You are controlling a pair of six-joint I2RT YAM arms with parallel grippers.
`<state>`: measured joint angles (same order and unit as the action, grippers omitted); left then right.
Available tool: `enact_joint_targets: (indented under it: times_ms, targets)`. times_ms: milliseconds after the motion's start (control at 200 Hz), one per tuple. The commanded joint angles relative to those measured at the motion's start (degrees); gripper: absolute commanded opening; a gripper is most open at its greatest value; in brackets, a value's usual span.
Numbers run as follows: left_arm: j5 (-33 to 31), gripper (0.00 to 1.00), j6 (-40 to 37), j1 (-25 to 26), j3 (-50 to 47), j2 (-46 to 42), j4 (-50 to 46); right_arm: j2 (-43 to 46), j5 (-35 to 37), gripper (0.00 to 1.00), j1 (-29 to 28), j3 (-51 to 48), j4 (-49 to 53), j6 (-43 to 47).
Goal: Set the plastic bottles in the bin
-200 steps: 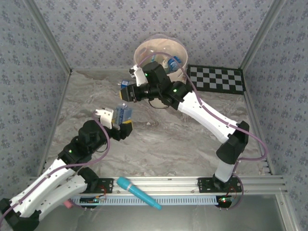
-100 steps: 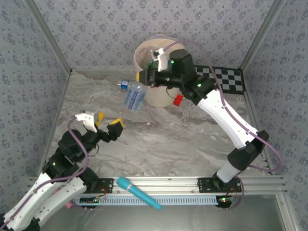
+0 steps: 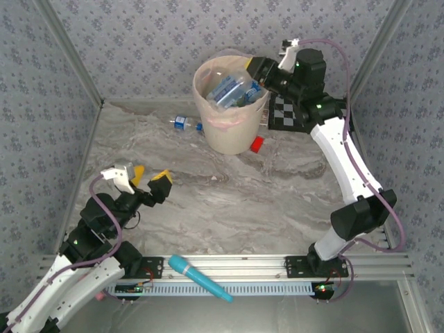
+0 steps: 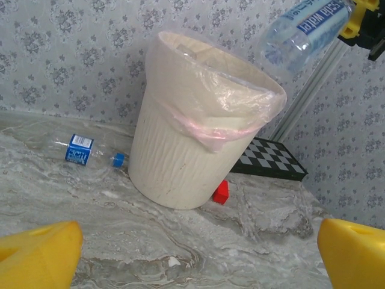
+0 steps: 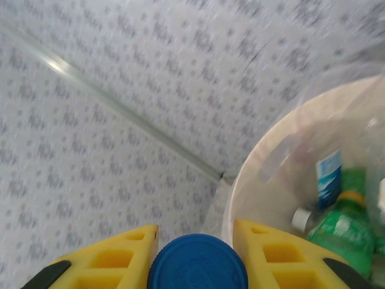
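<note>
Blue-labelled bottle (image 4: 307,27) above upright peach bin (image 4: 174,162)

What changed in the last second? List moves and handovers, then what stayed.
The left gripper let go of a clear bottle and pulled back, open. The right gripper took it and carried it over the bin. The bottle lying by the bin, red block and blue wand stayed put.

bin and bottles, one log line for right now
right gripper: shut on clear bottle over bin | left gripper: open, empty | loose bottle: lying on table beside bin
</note>
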<state>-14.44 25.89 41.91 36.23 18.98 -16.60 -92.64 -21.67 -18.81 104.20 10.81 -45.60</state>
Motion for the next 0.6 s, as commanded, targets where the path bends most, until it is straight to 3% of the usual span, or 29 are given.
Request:
enact_joint_targets:
  times_ms: [0,225,490,535,595]
  targets:
    - [0.0,1.0,1.1,0.0,0.6,-0.4,0.4,-3.4,6.9,0.3,1.6,1.1,-4.8,-4.7]
    - [-0.4,1.0,1.1,0.0,0.7,-1.5,-0.5,-9.8,12.7,0.3,1.7,5.0,-4.9,-5.0]
    - [-2.1,1.0,1.1,0.0,0.4,-4.1,-2.9,-14.9,7.5,0.3,0.2,7.6,-2.4,-8.5]
    - [-2.4,1.0,1.2,0.0,0.2,-4.4,-2.9,-15.2,6.9,0.33,0.1,8.1,-1.0,-8.0]
    - [-2.5,1.0,1.2,0.0,0.1,-4.6,-3.0,-15.2,7.1,0.46,-0.2,8.9,1.7,-6.9]
